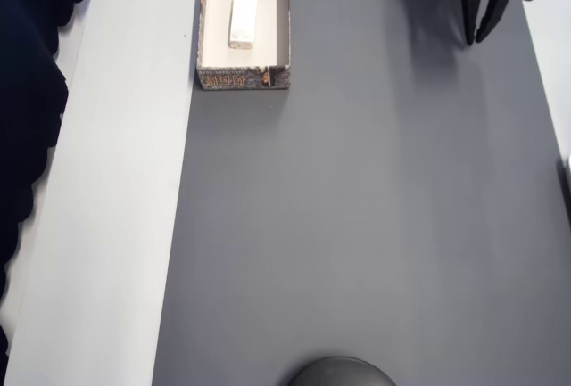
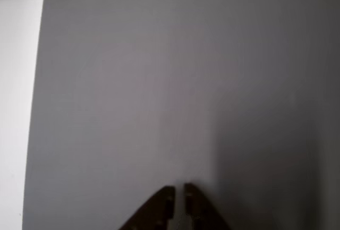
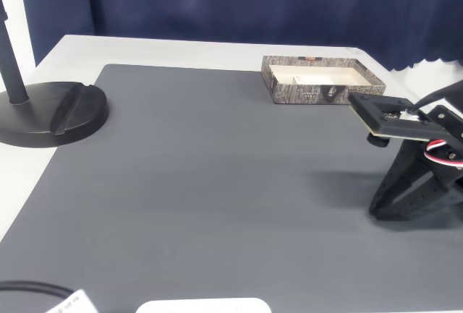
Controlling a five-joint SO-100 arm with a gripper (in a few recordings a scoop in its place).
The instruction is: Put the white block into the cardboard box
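The black two-finger gripper [image 1: 478,36] hangs low over the dark grey mat [image 1: 375,225], its tips pointing down and drawn nearly together, a thin slit between them in the wrist view [image 2: 179,201], and nothing held. Well apart from it, far off to its left in the overhead view, the shallow topless cardboard box [image 1: 202,43] with a cream inside and grey-brown printed outer wall sits at the mat's edge, partly on the white table [image 1: 107,225]. The small white rectangular block [image 1: 243,20] lies flat on the box floor, lengthwise along it and clear of the walls, so the placing looks done. The emptied, narrowed gripper standing away from the box fits an arm parked clear of its work. In the fixed view the box [image 3: 304,92] lies beyond the gripper [image 3: 383,208], and a black round lamp base [image 3: 51,114] rests far across the mat.
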